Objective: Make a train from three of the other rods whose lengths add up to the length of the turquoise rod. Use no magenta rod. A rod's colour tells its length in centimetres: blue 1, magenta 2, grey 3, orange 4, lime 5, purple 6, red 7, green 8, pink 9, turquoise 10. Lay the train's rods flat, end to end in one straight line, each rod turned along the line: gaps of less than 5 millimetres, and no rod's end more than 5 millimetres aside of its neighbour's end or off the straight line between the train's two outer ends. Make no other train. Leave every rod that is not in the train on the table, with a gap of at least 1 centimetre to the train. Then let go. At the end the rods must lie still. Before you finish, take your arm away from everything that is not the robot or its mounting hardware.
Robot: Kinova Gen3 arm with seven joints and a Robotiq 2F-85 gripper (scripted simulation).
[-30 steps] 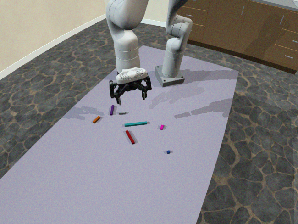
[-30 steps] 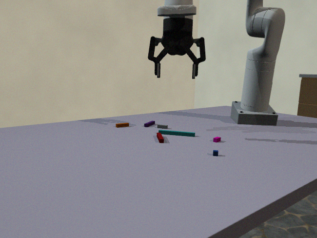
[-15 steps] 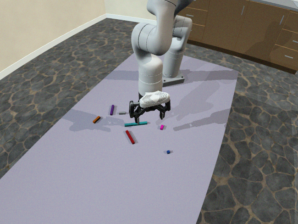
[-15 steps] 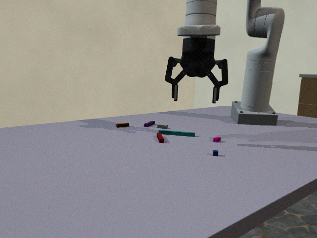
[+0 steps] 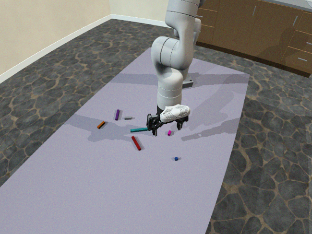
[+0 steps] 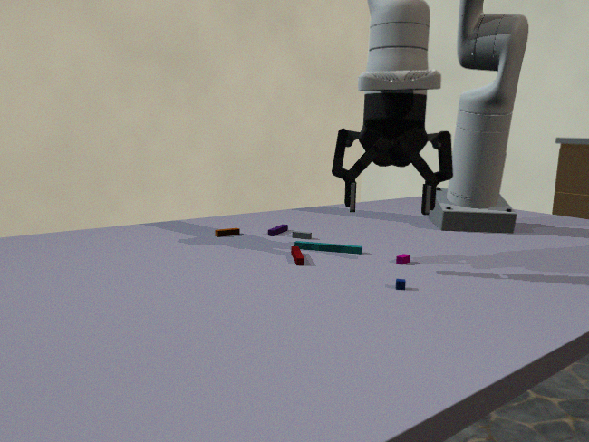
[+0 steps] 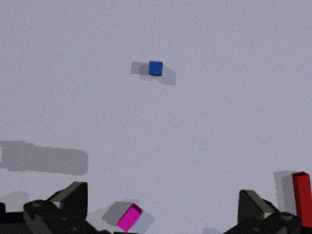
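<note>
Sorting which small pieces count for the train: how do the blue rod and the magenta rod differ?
The blue rod is a short cube-like piece; the magenta rod is longer. The magenta rod lies near the open end effector and the turquoise rod; the blue rod sits alone, nearer the table's front. Both lie flat on the table, untouched.
</note>
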